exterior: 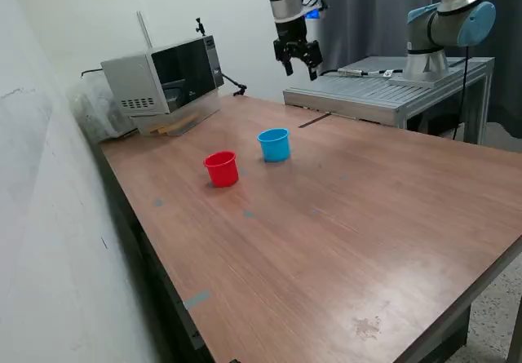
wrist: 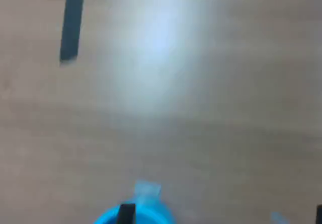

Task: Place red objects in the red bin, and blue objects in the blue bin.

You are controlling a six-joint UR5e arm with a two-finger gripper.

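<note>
The red cup [exterior: 221, 168] and the light blue cup [exterior: 275, 144] stand upright side by side on the brown table, the blue one toward the exterior view's right. My gripper [exterior: 298, 68] hangs open and empty high above the table, behind the blue cup. In the blurred wrist view, the blue cup's rim [wrist: 146, 211] shows at the picture's edge with one dark fingertip [wrist: 126, 212] in front of it. No red cubes or dark blue cubes show in either view; I cannot see inside the cups.
A grey microwave-like box [exterior: 163, 77] stands at the table's back on the exterior view's left. A metal platform [exterior: 383, 90] carries the arm's base [exterior: 444, 28] at the back right. A dark tape strip [wrist: 71, 22] lies on the table [exterior: 342, 232].
</note>
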